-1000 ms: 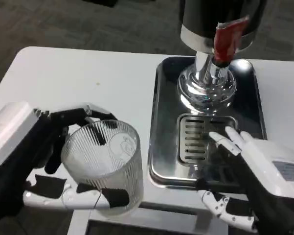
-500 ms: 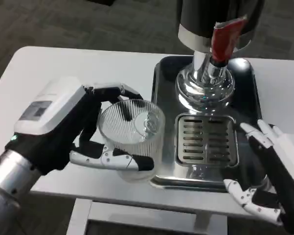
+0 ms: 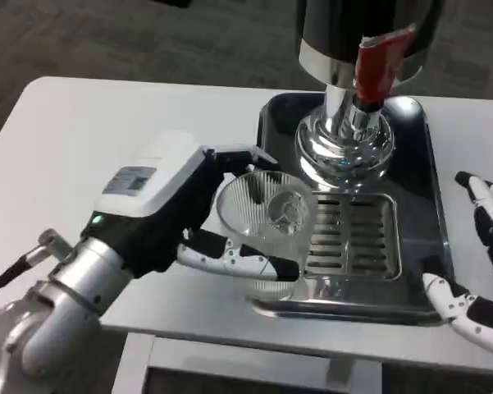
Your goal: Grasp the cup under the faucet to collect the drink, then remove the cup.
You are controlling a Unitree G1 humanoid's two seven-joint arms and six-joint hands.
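Note:
My left hand [image 3: 176, 209] grips a clear ribbed glass cup [image 3: 267, 226], which is tilted a little and held over the left rim of the metal tray [image 3: 271, 139]. The cup's right side overlaps the slotted drip grate [image 3: 353, 238]. Behind the grate stands the drink dispenser [image 3: 353, 49], with its chrome base [image 3: 344, 152] and a red faucet lever [image 3: 376, 66]. My right hand [image 3: 480, 271] hangs at the picture's right edge beside the tray, its fingers apart and holding nothing.
The tray sits on a white table [image 3: 107, 131], whose near edge runs just under the cup and tray. Grey carpet [image 3: 107, 37] lies beyond the table.
My left hand has carried the cup up and to the right, from the table's near left onto the tray's left rim. My right hand has drawn back off the grate to the right edge.

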